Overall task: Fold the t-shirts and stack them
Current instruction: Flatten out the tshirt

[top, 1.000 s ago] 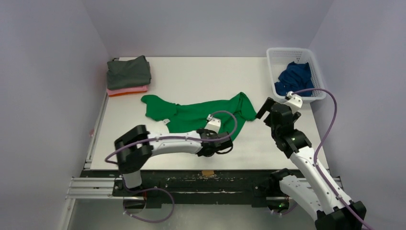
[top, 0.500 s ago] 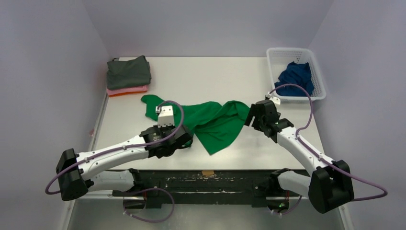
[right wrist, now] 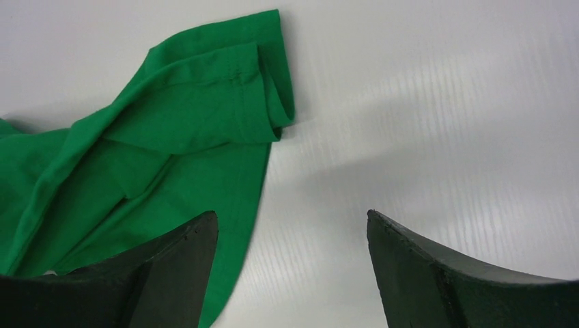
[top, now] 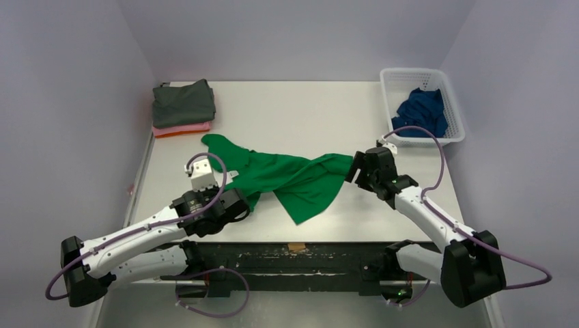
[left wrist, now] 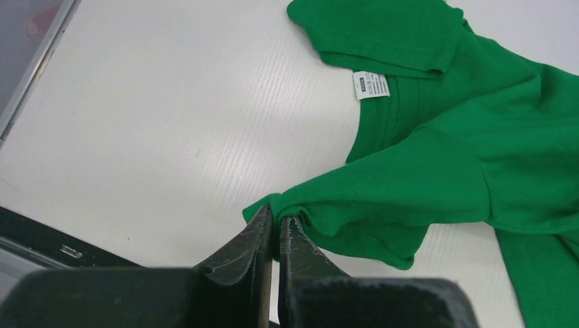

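A bright green t-shirt [top: 287, 179] lies crumpled across the middle of the table, its white neck label [left wrist: 371, 85] facing up. My left gripper [left wrist: 276, 217] is shut on a bunched edge of the green t-shirt [left wrist: 437, 164] at its near left side; in the top view this gripper [top: 240, 202] sits left of the shirt. My right gripper [right wrist: 292, 217] is open and empty just above the table, at the shirt's right sleeve [right wrist: 225, 102]; it also shows in the top view [top: 352, 171]. A folded stack, dark grey [top: 183, 102] over pink and orange [top: 181, 128], sits at the back left.
A white lattice basket [top: 452, 96] at the back right holds a royal blue t-shirt [top: 422, 109]. The table's left edge has a metal rail [top: 136, 184]. The near edge [top: 293, 240] runs just in front of both grippers.
My left gripper has dragged its pinched part of the green shirt leftwards, stretching the shirt across the table. My right arm has moved left and lowered to the shirt's right end.
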`<state>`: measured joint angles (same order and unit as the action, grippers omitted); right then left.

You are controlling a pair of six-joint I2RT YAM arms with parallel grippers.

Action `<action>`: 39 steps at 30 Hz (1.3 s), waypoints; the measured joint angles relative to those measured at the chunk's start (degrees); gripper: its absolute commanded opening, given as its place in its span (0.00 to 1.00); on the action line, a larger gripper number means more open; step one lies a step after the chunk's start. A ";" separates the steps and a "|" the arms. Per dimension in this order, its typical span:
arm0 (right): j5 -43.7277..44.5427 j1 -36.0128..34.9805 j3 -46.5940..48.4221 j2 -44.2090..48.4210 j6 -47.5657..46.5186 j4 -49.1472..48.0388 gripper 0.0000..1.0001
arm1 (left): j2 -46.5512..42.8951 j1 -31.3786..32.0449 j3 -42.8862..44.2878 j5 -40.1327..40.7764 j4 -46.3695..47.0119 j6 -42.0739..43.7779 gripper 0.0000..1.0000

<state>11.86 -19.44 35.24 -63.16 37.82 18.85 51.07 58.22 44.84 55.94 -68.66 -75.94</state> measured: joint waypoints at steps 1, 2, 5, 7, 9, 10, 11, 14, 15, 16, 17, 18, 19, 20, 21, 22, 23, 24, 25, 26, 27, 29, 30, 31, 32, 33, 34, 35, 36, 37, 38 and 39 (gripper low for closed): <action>-0.63 0.00 0.09 -0.63 0.02 -0.90 0.76 | 0.31 0.00 -0.22 0.00 0.00 -0.04 0.00; -1.05 0.00 0.26 -1.64 0.04 -1.81 0.75 | 0.70 0.00 -0.39 0.00 0.00 -0.09 0.00; -1.66 0.00 1.40 -6.21 -0.04 -4.24 0.72 | 2.10 0.00 -0.55 -0.02 0.00 -0.39 0.00; -1.79 0.00 3.10 -10.10 -0.46 -5.31 0.70 | 2.97 0.00 -0.55 0.00 -0.04 -0.90 0.00; -1.90 0.00 5.14 -14.14 -1.07 -6.93 0.67 | 3.72 0.00 -0.55 0.00 -0.22 -1.27 0.00; -1.95 0.00 6.16 -16.13 -1.49 -7.48 0.64 | 4.07 0.00 -0.55 0.02 -0.39 -1.44 0.00; -1.95 0.00 7.52 -18.40 -1.97 -8.07 0.62 | 4.35 0.00 -0.55 0.02 -0.55 -1.51 0.00; -1.97 0.00 9.97 -23.26 -2.97 -9.86 0.56 | 4.85 0.00 -0.55 0.09 -0.98 -1.66 0.00; -1.97 0.00 10.14 -24.09 -3.10 -10.38 0.54 | 4.94 0.00 -0.52 0.20 -1.11 -1.70 0.00; -1.99 0.00 10.19 -24.90 -3.32 -10.97 0.48 | 4.96 0.00 -0.52 0.31 -1.20 -1.73 0.00; -2.01 0.00 10.19 -25.51 -3.41 -11.26 0.41 | 4.96 0.00 -0.52 0.37 -1.25 -1.92 0.00; -2.08 0.00 10.19 -26.05 -3.74 -11.61 0.36 | 4.96 -0.02 -0.50 0.52 -1.33 -2.05 0.00; -2.29 0.00 10.19 -26.49 -4.02 -12.00 0.29 | 4.96 -0.04 -0.48 0.79 -1.33 -2.10 0.00; -2.49 0.00 10.19 -26.82 -4.26 -12.44 0.21 | 4.96 -0.09 -0.44 1.03 -1.33 -2.14 0.00; -2.62 0.00 10.16 -27.04 -4.57 -13.09 0.15 | 4.98 -0.09 -0.39 1.18 -1.33 -2.32 0.00; -2.62 0.00 10.19 -27.04 -4.55 -13.20 0.07 | 5.07 -0.17 -0.28 1.38 -1.36 -2.36 0.00; -2.60 0.00 10.19 -27.06 -4.72 -13.60 0.02 | 5.16 -0.28 -0.09 1.55 -1.33 -2.36 0.00; -2.56 0.00 10.19 -27.06 -4.92 -13.84 0.00 | 5.27 -0.46 0.15 1.66 -1.31 -2.34 0.00; -2.45 0.00 10.19 -26.93 -5.20 -13.86 0.00 | 5.35 -0.57 0.46 1.79 -1.31 -2.27 0.00; -2.38 0.00 10.19 -26.64 -5.38 -13.64 0.00 | 5.40 -0.79 0.98 1.95 -1.31 -2.08 0.00; -2.25 0.00 10.19 -25.99 -5.53 -13.29 0.00 | 5.38 -0.85 1.66 2.10 -1.29 -1.70 0.00; -1.86 0.00 10.19 -23.43 -5.99 -12.09 0.00 | 4.98 -1.11 3.34 2.67 -0.72 0.24 0.00; -1.46 0.00 10.23 -21.07 -6.36 -11.10 0.00 | 4.37 -1.25 3.98 2.80 0.37 2.12 0.00; -0.94 0.00 10.54 -18.23 -6.64 -9.99 0.00 | 2.91 -1.60 4.70 2.56 2.73 5.84 0.00; -0.59 0.00 11.15 -15.19 -6.99 -8.85 0.00 | 1.11 -2.08 5.05 1.84 5.79 9.97 0.00; -0.31 0.00 11.89 -12.17 -7.37 -7.96 0.00 | -0.68 -2.71 5.11 0.72 9.14 13.70 0.00; 0.07 0.00 12.83 -9.11 -7.72 -7.06 0.00 | -3.23 -4.04 5.14 -2.36 13.70 19.02 0.00; 0.44 0.00 13.97 -5.66 -8.20 -6.08 0.00 | -6.12 -5.68 5.29 -6.03 18.29 24.37 0.00; 0.55 0.00 15.10 -2.25 -8.68 -5.35 0.00 | -8.00 -6.71 5.73 -8.31 20.65 27.67 0.00; 0.50 0.00 16.17 0.39 -9.05 -4.57 0.00 | -9.86 -7.85 7.06 -11.21 22.38 31.43 0.00; 0.35 0.00 17.68 3.58 -9.57 -3.39 0.00 | -11.19 -8.44 9.29 -13.44 23.26 34.53 0.00; -0.04 0.00 19.41 6.71 -10.05 -2.25 0.00 | -11.98 -8.68 11.76 -14.99 23.63 36.81 0.00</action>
<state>11.81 -19.44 54.65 -56.45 27.77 16.60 39.09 49.54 56.60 40.95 -45.04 -39.13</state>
